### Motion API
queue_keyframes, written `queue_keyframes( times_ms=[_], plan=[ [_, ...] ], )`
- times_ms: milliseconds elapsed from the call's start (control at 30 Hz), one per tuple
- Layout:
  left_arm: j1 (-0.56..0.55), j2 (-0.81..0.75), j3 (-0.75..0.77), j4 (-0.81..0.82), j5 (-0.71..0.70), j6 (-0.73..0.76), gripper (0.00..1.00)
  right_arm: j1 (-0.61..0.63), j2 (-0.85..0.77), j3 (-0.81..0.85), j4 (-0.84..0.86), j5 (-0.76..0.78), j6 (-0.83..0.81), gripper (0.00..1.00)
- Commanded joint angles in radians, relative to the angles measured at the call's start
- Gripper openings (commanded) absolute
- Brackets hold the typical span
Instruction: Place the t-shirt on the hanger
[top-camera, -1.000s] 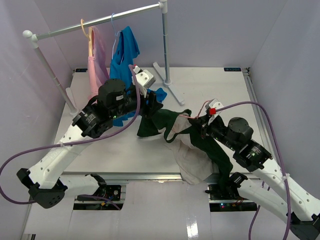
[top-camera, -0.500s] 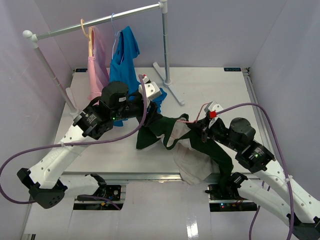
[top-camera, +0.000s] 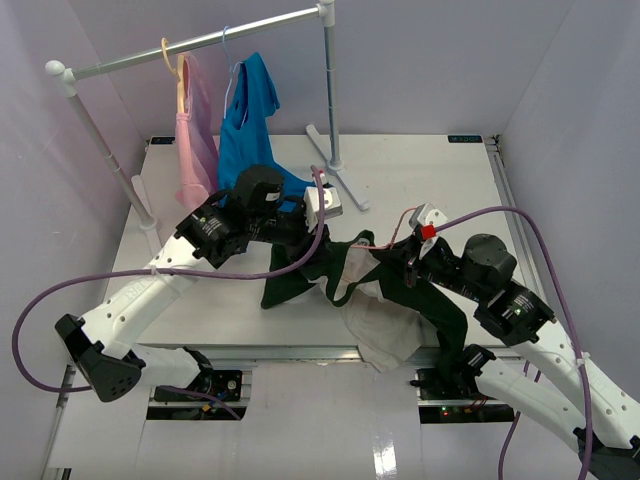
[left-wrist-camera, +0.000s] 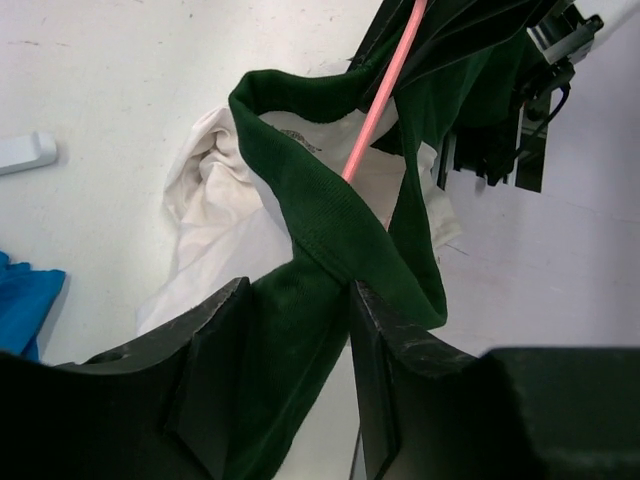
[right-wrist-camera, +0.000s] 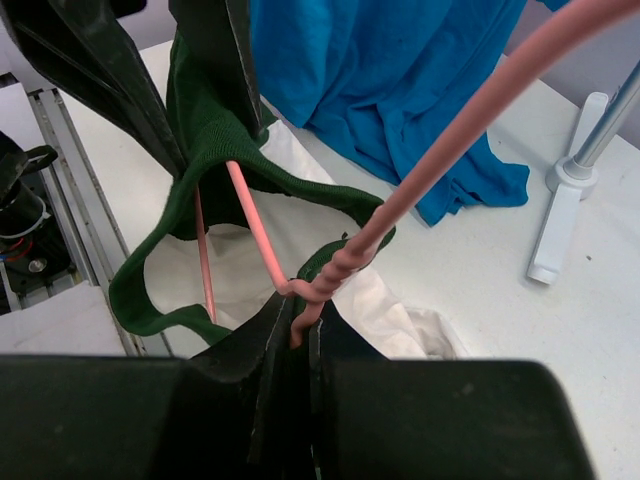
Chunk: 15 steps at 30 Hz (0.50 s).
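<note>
The t-shirt (top-camera: 388, 328), white with dark green sleeves, is held up above the table's front edge and partly hangs over it. Its green collar (left-wrist-camera: 330, 220) loops around the pink hanger (left-wrist-camera: 375, 115). My right gripper (right-wrist-camera: 300, 335) is shut on the hanger's twisted neck (right-wrist-camera: 340, 270), holding the wire inside the collar opening. In the top view this gripper (top-camera: 410, 264) sits at the shirt's right side. My left gripper (left-wrist-camera: 297, 290) is at the collar's left side (top-camera: 318, 243). Its jaws stand apart with green shoulder fabric between them and a gap by the right finger.
A clothes rack (top-camera: 200, 42) stands at the back left, its foot (top-camera: 340, 172) on the table. On it hang a pale pink garment (top-camera: 195, 130) on a yellow hanger (top-camera: 168, 55) and a bright blue shirt (top-camera: 245, 125), whose hem reaches the table (right-wrist-camera: 400, 90).
My left arm has swung right and toward the front, onto the collar, with its jaws narrowing. The green fabric on the left has slid forward. The right gripper keeps hold of the hanger.
</note>
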Motion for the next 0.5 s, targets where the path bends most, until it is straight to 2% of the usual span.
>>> queue_keyframes(
  times_ms=[0, 67, 100, 267, 400, 467],
  plan=[
    [-0.015, 0.014, 0.003, -0.010, 0.119, 0.030, 0.38, 0.004, 0.000, 0.067, 0.105, -0.057, 0.017, 0.08],
    [-0.021, 0.032, 0.006, -0.010, 0.128, 0.029, 0.25, 0.004, 0.011, 0.069, 0.115, -0.068, 0.019, 0.08],
    [-0.025, 0.042, 0.007, -0.010, 0.132, 0.030, 0.22, 0.004, 0.017, 0.068, 0.125, -0.076, 0.021, 0.08],
    [-0.034, 0.062, 0.016, -0.010, 0.151, 0.032, 0.23, 0.004, 0.040, 0.066, 0.150, -0.093, 0.027, 0.08],
    [-0.035, 0.050, 0.010, 0.011, 0.177, 0.031, 0.13, 0.004, 0.038, 0.059, 0.163, -0.082, 0.026, 0.08],
    [-0.036, 0.047, -0.001, 0.028, 0.204, 0.022, 0.13, 0.004, 0.045, 0.056, 0.180, -0.087, 0.032, 0.08]
  ],
)
